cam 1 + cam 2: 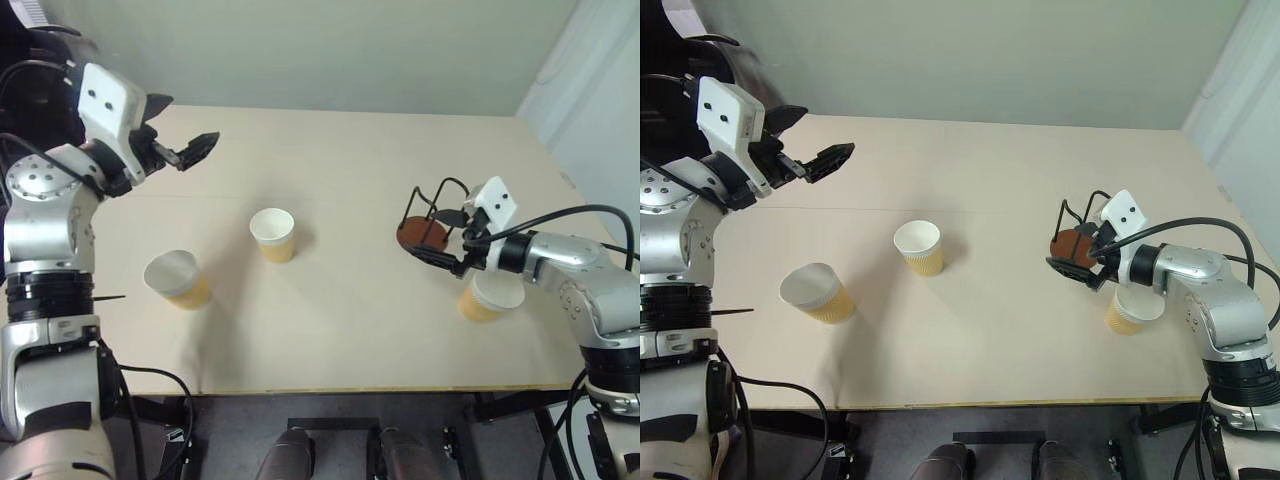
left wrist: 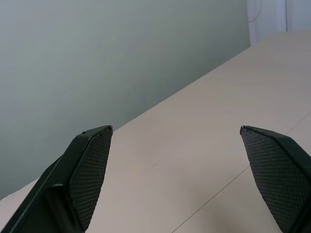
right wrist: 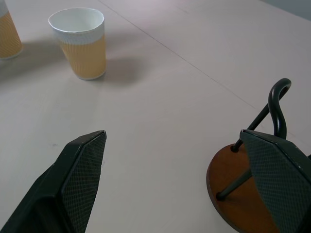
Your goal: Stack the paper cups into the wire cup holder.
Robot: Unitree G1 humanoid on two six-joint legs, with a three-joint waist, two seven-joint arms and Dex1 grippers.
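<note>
Three paper cups stand upright on the table: one at the front left (image 1: 178, 280), one in the middle (image 1: 273, 235), and one at the right (image 1: 485, 300), partly covered by my right forearm. The wire cup holder (image 1: 424, 230), with its reddish-brown disc base and black wire loops, stands just behind that right cup. My right gripper (image 1: 440, 238) is open, raised well above the table, with the holder off to one side, not between its fingers; in the right wrist view one finger (image 3: 277, 174) overlaps the base (image 3: 233, 194). My left gripper (image 1: 185, 128) is open, raised above the table's far left and holding nothing.
The pale table (image 1: 350, 340) has its front edge close below the cups. A grey-green wall runs behind its far edge. Cables hang from both arms at the table's sides.
</note>
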